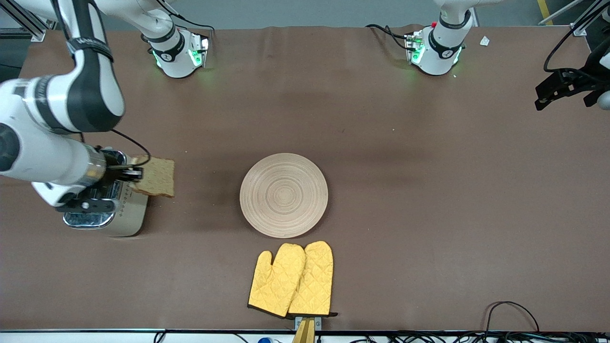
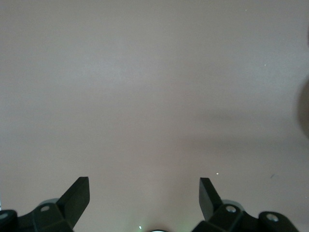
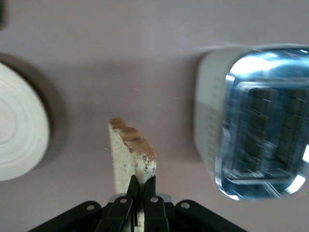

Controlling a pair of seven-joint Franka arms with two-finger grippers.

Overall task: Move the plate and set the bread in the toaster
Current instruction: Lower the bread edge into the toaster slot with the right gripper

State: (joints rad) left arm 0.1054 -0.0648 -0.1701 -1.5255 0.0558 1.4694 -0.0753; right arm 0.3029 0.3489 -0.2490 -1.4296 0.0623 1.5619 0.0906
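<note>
Bread slice [image 1: 155, 177] pinched by its crust in the right gripper [image 1: 135, 173], fingers closed tight, hanging just beside the toaster [image 1: 110, 208] top. Plate [image 1: 284, 195] at table centre, toaster at its 9 o'clock, yellow oven mitts [image 1: 291, 279] at 6. Left gripper [image 2: 144, 193] waits wide open, holding nothing, over bare table [image 1: 429, 190].
</note>
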